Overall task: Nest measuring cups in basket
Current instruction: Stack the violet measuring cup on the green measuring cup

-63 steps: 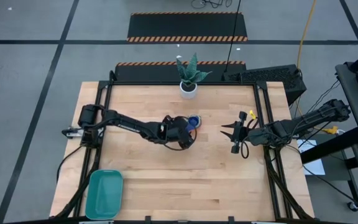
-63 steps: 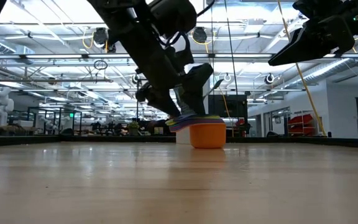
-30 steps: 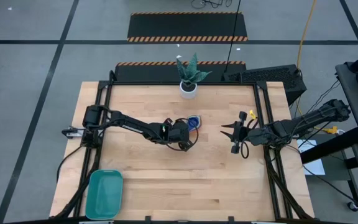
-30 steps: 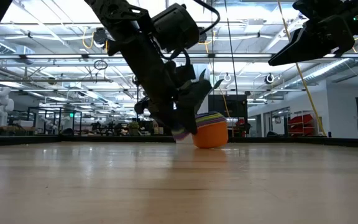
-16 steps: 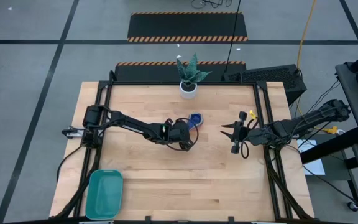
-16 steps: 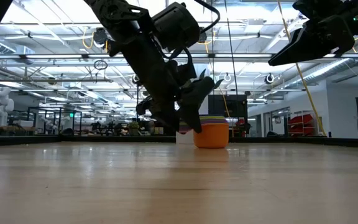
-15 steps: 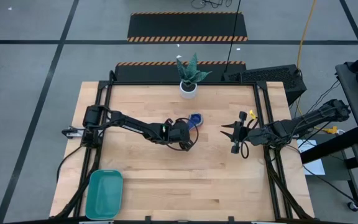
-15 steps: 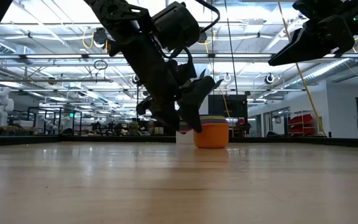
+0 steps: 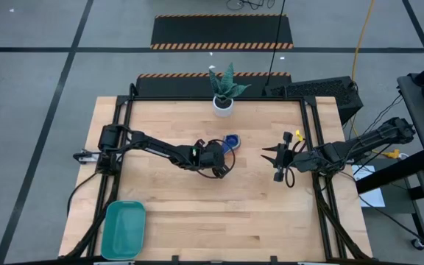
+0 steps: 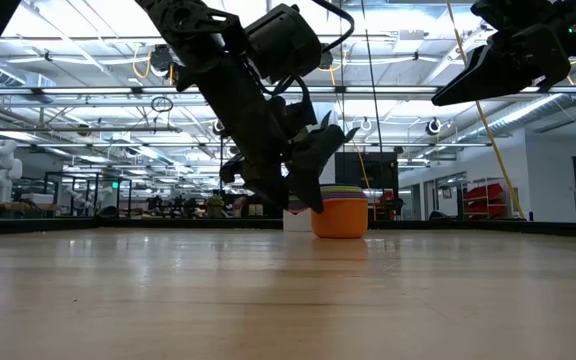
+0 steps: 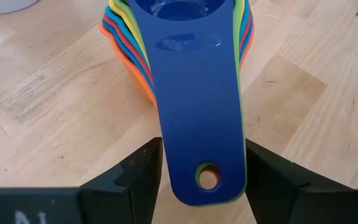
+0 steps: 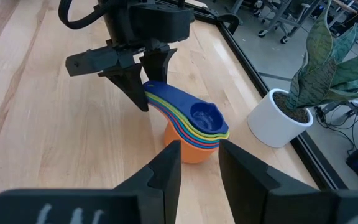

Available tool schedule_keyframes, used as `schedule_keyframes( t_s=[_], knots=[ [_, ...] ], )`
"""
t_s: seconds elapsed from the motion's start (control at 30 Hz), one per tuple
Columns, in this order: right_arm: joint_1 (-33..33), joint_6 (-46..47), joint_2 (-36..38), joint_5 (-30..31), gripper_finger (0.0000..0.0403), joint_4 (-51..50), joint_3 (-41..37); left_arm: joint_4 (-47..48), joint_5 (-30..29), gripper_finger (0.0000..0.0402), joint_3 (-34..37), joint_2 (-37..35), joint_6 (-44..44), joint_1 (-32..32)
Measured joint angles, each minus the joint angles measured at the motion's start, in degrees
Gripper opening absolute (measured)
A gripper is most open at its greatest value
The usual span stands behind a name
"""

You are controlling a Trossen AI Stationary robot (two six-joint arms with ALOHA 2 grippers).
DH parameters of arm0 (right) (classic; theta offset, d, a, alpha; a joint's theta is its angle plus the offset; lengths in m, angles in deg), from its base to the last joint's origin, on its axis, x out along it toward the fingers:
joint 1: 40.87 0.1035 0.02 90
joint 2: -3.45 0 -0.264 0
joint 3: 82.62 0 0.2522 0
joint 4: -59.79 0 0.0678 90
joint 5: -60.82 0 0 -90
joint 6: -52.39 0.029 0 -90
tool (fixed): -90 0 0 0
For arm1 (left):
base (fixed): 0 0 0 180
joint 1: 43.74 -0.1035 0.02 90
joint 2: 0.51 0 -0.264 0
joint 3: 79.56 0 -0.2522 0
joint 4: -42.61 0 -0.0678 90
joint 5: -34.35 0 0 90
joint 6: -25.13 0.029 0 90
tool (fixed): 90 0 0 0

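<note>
The basket (image 9: 123, 229) is lying at the lower left of the high view, near the table's (image 9: 197, 213) bottom left corner, and nothing is showing inside it. The measuring cups (image 9: 230, 141) are sitting well apart from it, near the middle of the high view and a little above centre, just below the white pot with a green plant (image 9: 224, 102). They are standing nested as one stack: in the right wrist view the orange cup (image 12: 189, 150) is forming the bottom and the navy cup (image 12: 205, 116) is lying on top, with red, light blue, green and yellow rims showing between them. In the low view the stack (image 10: 337, 212) is resting on the table just right of centre.

The left gripper (image 9: 219, 153) is sitting just to the lower left of the stack in the high view. In the left wrist view its two dark fingers (image 11: 139, 176) are standing apart, one on each side of the fanned handles (image 11: 199, 118), close beside their edges; whether they are pressing on the handles cannot be told. The navy handle is lying topmost between them, pointing toward the bottom of that frame.

The right gripper (image 9: 274, 157) is hanging right of centre in the high view, clear of the stack, with its fingers (image 12: 165, 168) spread and holding nothing.
</note>
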Motion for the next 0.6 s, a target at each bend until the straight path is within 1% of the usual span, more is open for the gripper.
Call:
schedule_keyframes(
  t_s=[0.1, 0.33, 0.47, 0.6],
  knots=[
    [0.0, 0.0, 0.0, 0.0, 0.0102, 0.0, 0.0, 0.0, 0.0, 0.0190, 0.0, 0.4, 0.0, 0.0],
    [0.0, 0.0, 0.0, 0.0, 0.0102, 0.0, 0.0, 0.0, 0.0, 0.0136, 0.0, 0.5, 0.5, 0.0],
    [0.0, 0.0, 0.0, 0.0, 0.0102, 0.0, 0.0, -0.1, 0.0, 0.0136, 0.0, 0.5, 0.9, 0.0],
    [0.0, 0.0, 0.0, 0.0, 0.0102, 0.0, 0.0, -0.1, 0.0, 0.0152, 0.0, 0.5, 0.7, 0.0]
  ],
)
